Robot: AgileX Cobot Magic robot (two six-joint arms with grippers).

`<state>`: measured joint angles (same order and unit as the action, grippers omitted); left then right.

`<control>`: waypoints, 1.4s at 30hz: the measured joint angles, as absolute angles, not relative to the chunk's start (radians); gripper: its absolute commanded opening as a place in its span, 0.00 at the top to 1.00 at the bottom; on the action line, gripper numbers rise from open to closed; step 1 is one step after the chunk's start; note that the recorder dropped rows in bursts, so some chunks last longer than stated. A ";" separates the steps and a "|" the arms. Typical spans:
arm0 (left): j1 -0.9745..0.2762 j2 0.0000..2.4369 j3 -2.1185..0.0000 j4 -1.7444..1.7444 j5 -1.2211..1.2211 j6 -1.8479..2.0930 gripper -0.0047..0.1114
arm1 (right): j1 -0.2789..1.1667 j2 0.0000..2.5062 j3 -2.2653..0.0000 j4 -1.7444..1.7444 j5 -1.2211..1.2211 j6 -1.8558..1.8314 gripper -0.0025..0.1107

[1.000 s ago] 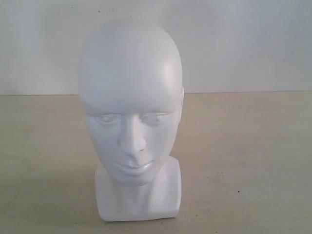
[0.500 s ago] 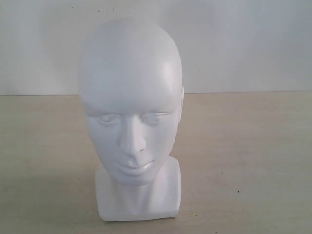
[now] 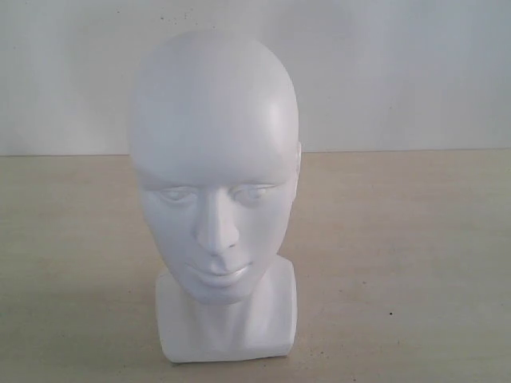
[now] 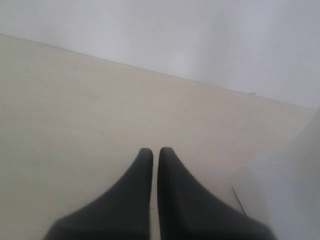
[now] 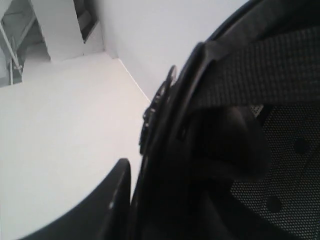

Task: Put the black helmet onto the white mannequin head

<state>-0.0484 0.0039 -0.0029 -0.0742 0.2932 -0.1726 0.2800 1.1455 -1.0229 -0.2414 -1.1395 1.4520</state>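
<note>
The black helmet point(image 5: 200, 90) is shown in the right wrist view only, at very close range and cut off by the frame. Only part of the rim, a webbing strap point(image 5: 260, 65) and the perforated mesh lining point(image 5: 290, 165) are seen. The hollow interior is turned toward that camera. The visor is not made out, so the facing of the helmet and its long axis cannot be determined, nor can its place relative to the white mannequin head point(image 3: 214, 159).

The rim is gripped by the right gripper point(image 5: 165, 165). One dark finger point(image 5: 112, 200) is laid against the outer shell. The opposite finger is lost among the dark padding inside, and the jaws are kept partly apart by the rim.

The mannequin head is seen complete in the exterior view. It is stood upright on its squarish base on the beige table point(image 3: 415, 263), with its long axis vertical, its face turned to that camera and its crown bare. A white wall point(image 3: 399, 72) is seen behind the head.

The fingers point(image 4: 142, 170) of the left gripper point(image 4: 155, 150) are brought almost together above the table. Only a thin slit is left between them, and nothing is held. A pale surface point(image 4: 285, 195) at the frame edge is too blurred to be identified.
</note>
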 measured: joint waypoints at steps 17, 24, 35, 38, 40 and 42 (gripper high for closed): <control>-0.048 0.004 -0.003 -0.074 0.293 -0.173 0.92 | 0.280 1.146 -1.023 -0.190 -1.136 1.577 0.98; -0.048 0.004 -0.003 -0.074 0.293 -0.173 0.92 | 0.291 1.146 -1.023 -0.126 -1.136 1.459 0.98; -0.048 0.004 -0.003 -0.074 0.293 -0.173 0.92 | 0.388 1.146 -1.023 0.028 -1.136 1.406 0.98; -0.048 0.004 -0.003 -0.074 0.293 -0.173 0.92 | 0.435 1.147 -1.023 0.048 -1.134 1.396 0.98; -0.048 0.004 -0.003 -0.074 0.293 -0.173 0.92 | 0.477 1.150 -1.023 0.054 -1.134 1.394 0.98; -0.048 0.004 -0.003 -0.074 0.293 -0.173 0.92 | 0.506 1.155 -1.023 0.048 -1.134 1.394 0.98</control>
